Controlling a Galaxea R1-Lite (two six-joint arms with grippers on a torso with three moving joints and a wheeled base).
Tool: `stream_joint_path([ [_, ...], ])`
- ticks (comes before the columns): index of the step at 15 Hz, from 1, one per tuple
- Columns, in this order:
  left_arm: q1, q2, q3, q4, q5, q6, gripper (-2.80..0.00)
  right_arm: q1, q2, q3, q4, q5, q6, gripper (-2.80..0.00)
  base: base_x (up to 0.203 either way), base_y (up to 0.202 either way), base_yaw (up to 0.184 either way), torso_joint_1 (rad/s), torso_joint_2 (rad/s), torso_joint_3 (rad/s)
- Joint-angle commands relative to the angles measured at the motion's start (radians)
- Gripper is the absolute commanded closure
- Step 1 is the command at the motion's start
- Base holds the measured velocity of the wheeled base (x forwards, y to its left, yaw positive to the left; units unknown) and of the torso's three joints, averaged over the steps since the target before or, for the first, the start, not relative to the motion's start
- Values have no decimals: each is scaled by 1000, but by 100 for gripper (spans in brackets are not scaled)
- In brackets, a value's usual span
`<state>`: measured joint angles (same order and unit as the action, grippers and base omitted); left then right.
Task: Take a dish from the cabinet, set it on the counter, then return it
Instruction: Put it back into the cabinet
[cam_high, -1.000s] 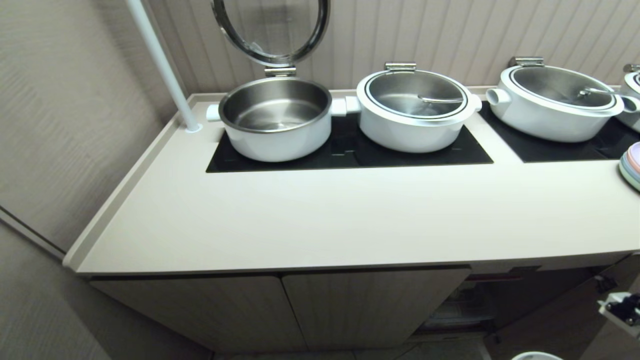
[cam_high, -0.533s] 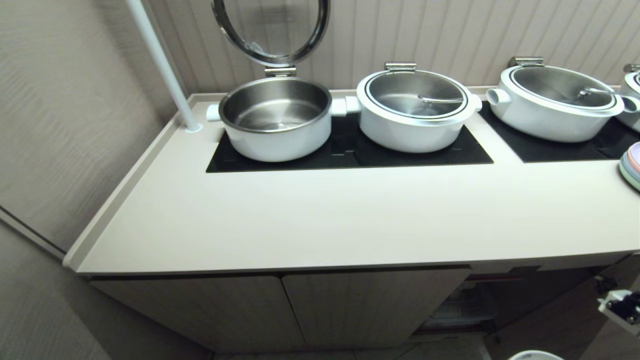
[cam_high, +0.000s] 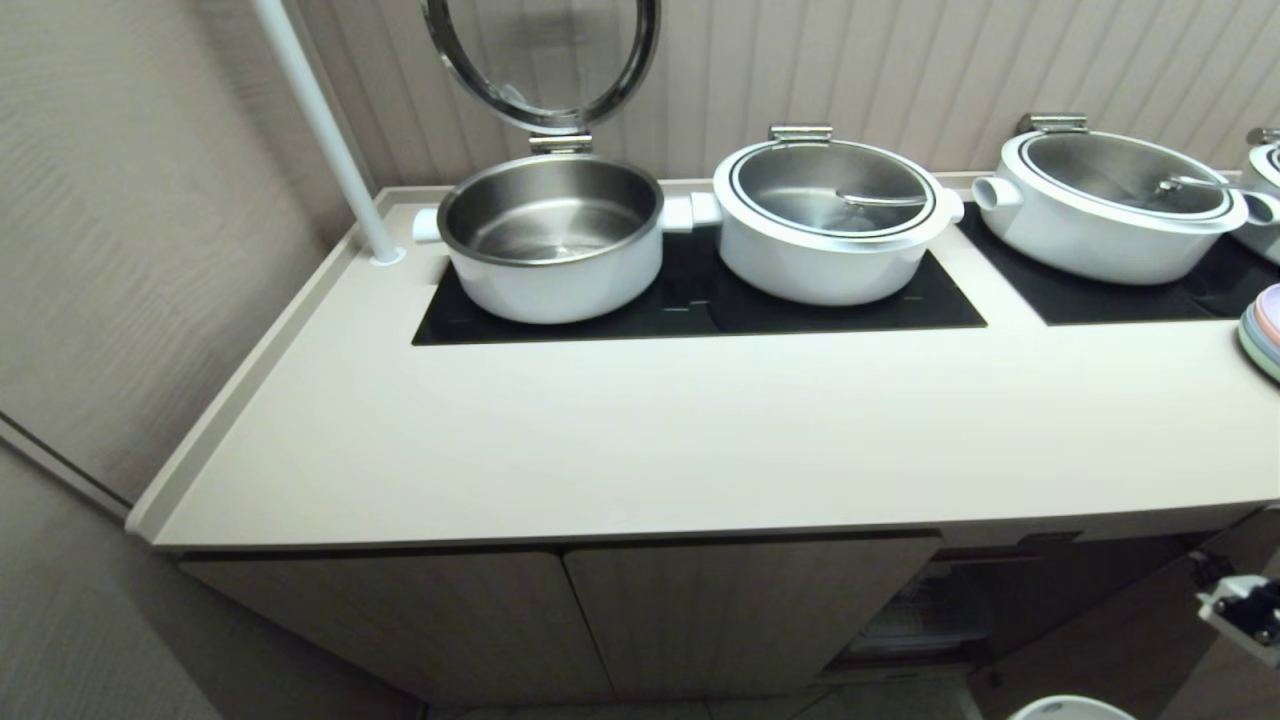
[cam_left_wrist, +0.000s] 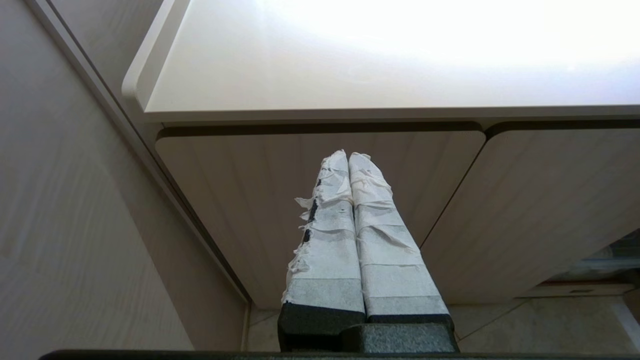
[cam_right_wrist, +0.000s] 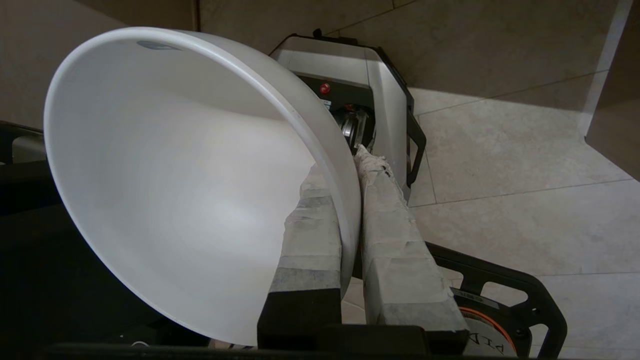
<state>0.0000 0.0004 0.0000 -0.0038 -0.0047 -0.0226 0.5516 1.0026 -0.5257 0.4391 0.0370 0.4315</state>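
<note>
Pots: three whole ones in the head view, white outside and steel inside, plus the edge of a fourth (cam_high: 1266, 165) at the far right.
Open pot (cam_high: 552, 236): one, its round lid (cam_high: 541, 62) hinged upright behind it.
Lidded pots: two, middle pot (cam_high: 828, 218) and right pot (cam_high: 1112, 203), each with a steel handle on its lid.
Black panels: two set into the counter (cam_high: 640, 440), left panel (cam_high: 700, 298) bearing two pots, right panel (cam_high: 1130, 292) bearing the other two.
Plates (cam_high: 1264, 330): a small pastel stack cut off at the counter's right edge; number cannot be told.
Pole (cam_high: 325, 130): one, white, rising aslant from the counter's back left corner.
Cabinet doors: two shut ones, left door (cam_high: 400, 620) and middle door (cam_high: 740, 610); to their right the cabinet (cam_high: 930, 610) stands open and dark inside.
Dish (cam_right_wrist: 170, 180): one, plain white, smooth and glossy, round with a thin rim and flaring wall, tilted on edge; a faint grey smudge near the upper rim.
Dish place: low beside the robot's base, over the tiled floor (cam_right_wrist: 525, 200), not on the counter; its edge shows at the head view's bottom right.
Right gripper (cam_right_wrist: 350, 200): closed tight on the dish's rim, one taped finger inside the wall and one outside.
Left gripper (cam_left_wrist: 348, 159): taped fingers pressed together, holding nothing, low before the shut doors.
</note>
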Motion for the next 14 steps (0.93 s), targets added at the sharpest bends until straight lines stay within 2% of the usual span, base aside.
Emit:
stream_joint_path([
  [1, 0, 0, 0, -1, 0, 0, 0, 7, 4, 3, 3, -3, 8, 0, 0, 0, 0, 0, 0, 0],
  [14, 0, 0, 0, -1, 0, -2, 0, 34, 32, 3, -7, -3, 32, 0, 0, 0, 0, 0, 0, 0],
])
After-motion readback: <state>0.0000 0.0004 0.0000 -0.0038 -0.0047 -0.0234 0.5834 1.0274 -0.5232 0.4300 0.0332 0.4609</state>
